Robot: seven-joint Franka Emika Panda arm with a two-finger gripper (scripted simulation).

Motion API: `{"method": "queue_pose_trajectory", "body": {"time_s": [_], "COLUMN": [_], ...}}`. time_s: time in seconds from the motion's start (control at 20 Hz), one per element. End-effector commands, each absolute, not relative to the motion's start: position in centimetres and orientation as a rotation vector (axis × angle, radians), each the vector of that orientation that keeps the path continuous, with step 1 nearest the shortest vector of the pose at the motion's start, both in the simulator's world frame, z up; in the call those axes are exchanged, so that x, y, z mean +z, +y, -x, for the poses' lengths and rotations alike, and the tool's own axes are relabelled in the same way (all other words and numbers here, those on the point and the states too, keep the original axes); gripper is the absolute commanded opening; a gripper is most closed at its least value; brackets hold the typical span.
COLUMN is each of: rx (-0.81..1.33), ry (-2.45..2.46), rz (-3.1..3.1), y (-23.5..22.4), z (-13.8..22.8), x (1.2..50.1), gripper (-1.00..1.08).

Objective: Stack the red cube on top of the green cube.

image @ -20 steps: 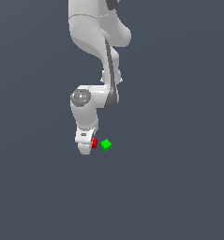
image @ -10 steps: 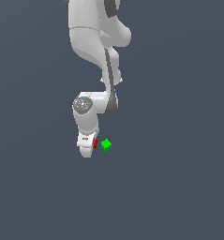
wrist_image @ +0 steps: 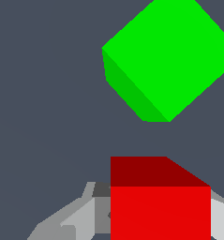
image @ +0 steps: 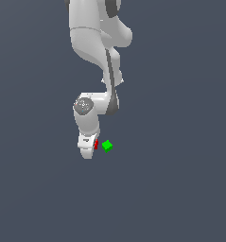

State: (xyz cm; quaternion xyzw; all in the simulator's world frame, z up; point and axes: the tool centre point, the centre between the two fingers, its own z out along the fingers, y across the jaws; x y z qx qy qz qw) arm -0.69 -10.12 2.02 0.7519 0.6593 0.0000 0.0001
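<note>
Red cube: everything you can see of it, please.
The red cube is a small, plain, bright-red solid with flat unmarked faces. In the wrist view it sits between the gripper's grey fingers, square to them. In the exterior view only a red sliver shows beside the gripper. The green cube lies apart, not touching.

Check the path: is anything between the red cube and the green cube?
Nothing visible. In the wrist view only bare surface lies between the red cube, between the gripper fingers, and the green cube; the two are apart.

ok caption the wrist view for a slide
Red cube between the jaws, green cube lying apart ahead.
</note>
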Motion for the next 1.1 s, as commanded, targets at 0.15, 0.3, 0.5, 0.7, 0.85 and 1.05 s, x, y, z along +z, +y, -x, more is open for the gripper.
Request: {"method": "queue_pose_trajectory", "body": {"time_s": [0.15,0.3,0.5,0.7,0.85,1.05], "rx": [0.000,0.000,-0.001,-0.001,-0.001,0.000], "ry": [2.071,2.071,2.072,2.072,2.072,2.072], "rz": [-2.362,-2.362,-2.361,-2.361,-2.361,-2.361], "y": [-10.1,-10.1,-10.1,-10.1,-10.1,-10.1], "z": [0.7,0.8,0.8,0.9,0.8,0.8], "x": [2.5,3.5,5.7,8.6,10.3,11.7], "gripper": [-1.00,-1.00,-1.00,-1.00,-1.00,-1.00]}}
